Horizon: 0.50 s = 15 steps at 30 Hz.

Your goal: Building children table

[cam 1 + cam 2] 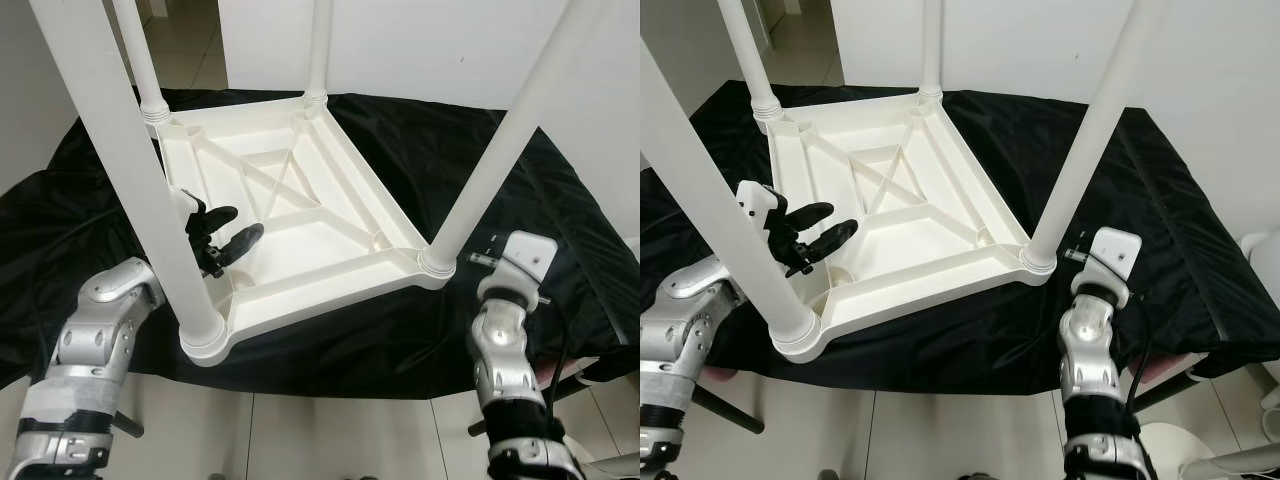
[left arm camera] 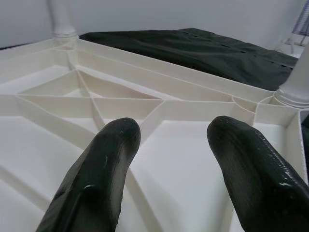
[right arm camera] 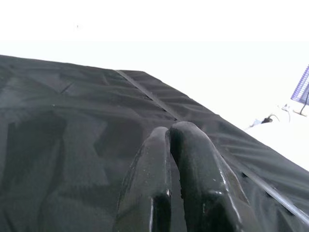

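A white plastic children's table (image 1: 290,215) lies upside down on a black-draped bench (image 1: 520,190), all four legs fitted and pointing up for assembly. The left hand (image 1: 232,235), fingers spread, hovers over the ribbed underside beside the nearest leg (image 1: 140,190). The right hand (image 3: 176,159), fingers pressed together and empty, points over the black cloth by the right-corner leg (image 1: 500,150).

Table underside (image 1: 300,215): white moulded plastic, smooth, slight sheen; legs (image 1: 135,180) same. Cloth (image 1: 470,130) under it: black, thin, creased, faintly shiny. Left claw (image 2: 171,145) fingers: black, rubbery, glossy. Arms (image 1: 500,345): silver brushed-looking metal. Floor (image 1: 330,435): pale glossy tiles.
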Motion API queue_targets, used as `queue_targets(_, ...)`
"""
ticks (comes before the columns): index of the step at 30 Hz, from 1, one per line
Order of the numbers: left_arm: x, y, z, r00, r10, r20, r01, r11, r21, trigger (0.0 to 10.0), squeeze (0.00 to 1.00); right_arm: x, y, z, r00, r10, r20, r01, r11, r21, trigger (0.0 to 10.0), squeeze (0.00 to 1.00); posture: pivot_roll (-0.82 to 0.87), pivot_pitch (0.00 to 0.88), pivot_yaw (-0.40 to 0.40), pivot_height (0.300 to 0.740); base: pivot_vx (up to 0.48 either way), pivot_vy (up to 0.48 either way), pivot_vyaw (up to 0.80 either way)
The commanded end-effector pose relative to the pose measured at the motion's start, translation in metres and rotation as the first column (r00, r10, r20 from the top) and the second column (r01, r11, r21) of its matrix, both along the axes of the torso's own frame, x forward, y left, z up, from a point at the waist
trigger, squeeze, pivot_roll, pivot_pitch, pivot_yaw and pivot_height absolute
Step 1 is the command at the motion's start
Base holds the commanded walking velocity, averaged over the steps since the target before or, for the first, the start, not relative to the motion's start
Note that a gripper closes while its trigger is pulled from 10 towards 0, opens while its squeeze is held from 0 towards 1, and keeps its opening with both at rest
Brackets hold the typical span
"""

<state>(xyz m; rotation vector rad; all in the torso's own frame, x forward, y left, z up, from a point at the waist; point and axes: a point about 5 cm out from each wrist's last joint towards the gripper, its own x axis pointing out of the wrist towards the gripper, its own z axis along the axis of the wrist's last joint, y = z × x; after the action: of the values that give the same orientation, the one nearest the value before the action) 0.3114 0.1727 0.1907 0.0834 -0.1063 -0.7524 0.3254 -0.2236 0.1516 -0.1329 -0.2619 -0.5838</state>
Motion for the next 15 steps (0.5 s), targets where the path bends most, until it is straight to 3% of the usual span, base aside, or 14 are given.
queue_targets(1,-0.007,-0.009,-0.003,0.997,-0.077,-0.015,0.077,0.997,-0.005,10.0,0.00,0.007,-0.001,0.004,1.000,-0.013,0.006,0.013,1.000,0.006,10.0,0.00,0.05,0.072,-0.030,0.740,0.000,0.000,0.00)
queue_targets(9,-0.017,-0.024,-0.003,0.985,-0.169,-0.039,0.168,0.985,-0.024,10.0,0.00,0.032,0.007,0.028,0.996,0.062,0.065,-0.065,0.997,0.044,10.0,0.00,0.06,0.074,-0.037,0.740,0.000,0.000,0.00)
queue_targets(12,-0.027,-0.045,0.001,0.971,-0.239,-0.017,0.239,0.971,-0.005,10.0,0.00,0.055,0.031,0.040,0.956,0.288,0.061,-0.293,0.951,0.101,10.0,0.00,0.07,0.083,-0.040,0.740,0.000,0.000,0.00)
queue_targets(14,-0.027,-0.045,0.001,0.971,-0.239,-0.017,0.239,0.971,-0.005,10.0,0.00,0.055,0.031,0.040,0.956,0.288,0.061,-0.293,0.951,0.101,10.0,0.00,0.07,0.083,-0.040,0.740,0.000,0.000,0.00)
queue_targets(15,-0.030,-0.053,0.003,0.966,-0.257,-0.006,0.257,0.966,-0.004,10.0,0.00,0.060,0.039,0.042,0.933,0.357,0.055,-0.361,0.926,0.112,10.0,0.00,0.07,0.090,-0.039,0.740,0.000,0.000,0.00)
